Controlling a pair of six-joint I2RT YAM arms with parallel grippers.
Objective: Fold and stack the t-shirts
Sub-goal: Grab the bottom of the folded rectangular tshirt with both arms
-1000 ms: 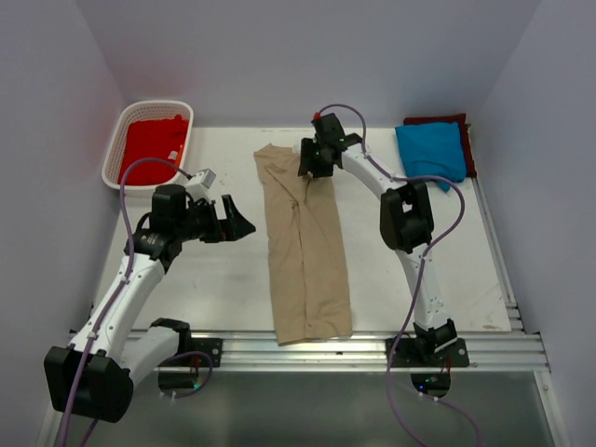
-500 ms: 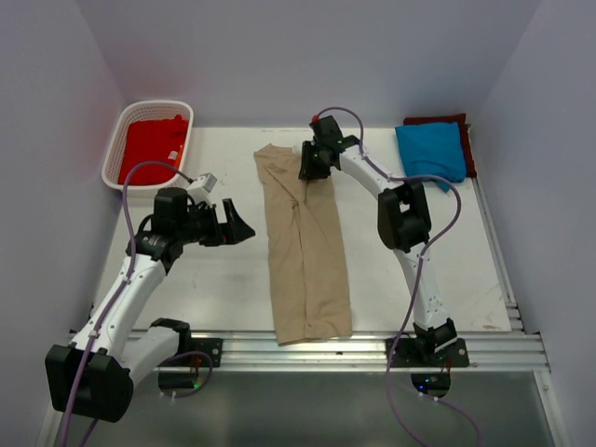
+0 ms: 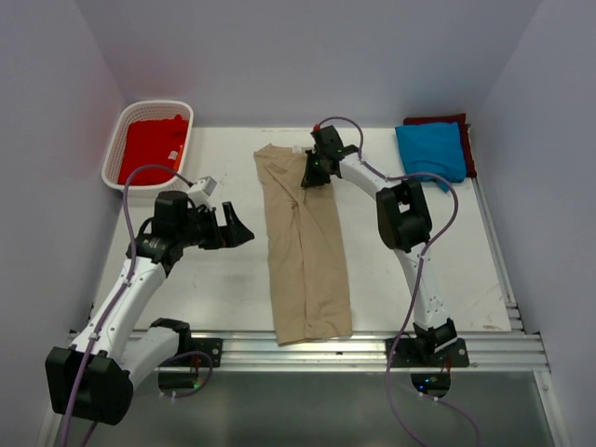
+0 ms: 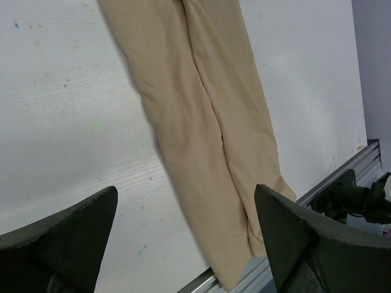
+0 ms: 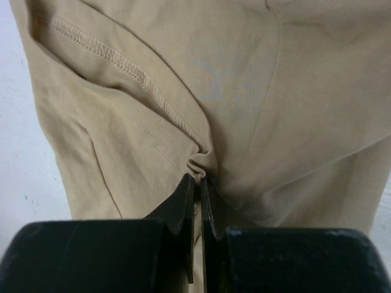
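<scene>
A tan t-shirt [image 3: 303, 251], folded into a long narrow strip, lies down the middle of the table from the back to the front edge. My right gripper [image 3: 311, 177] is shut on a pinched fold of this tan shirt [image 5: 201, 166] near its far right end. My left gripper [image 3: 244, 229] hangs open just left of the strip, above bare table, with the tan cloth [image 4: 208, 122] showing between its wide-apart fingers. A bright blue t-shirt [image 3: 430, 152] lies folded on a dark maroon one [image 3: 440, 120] at the back right. A red t-shirt [image 3: 151, 147] fills the basket.
The white lattice basket [image 3: 114, 154] stands at the back left corner. A metal rail [image 3: 372, 346] runs along the table's front edge, also seen as the rail [image 4: 342, 174] in the left wrist view. Walls close in the left, back and right sides.
My right gripper has closed onto the tan shirt's far end, bunching a small fold. The left gripper has drifted slightly downward and stays open.
</scene>
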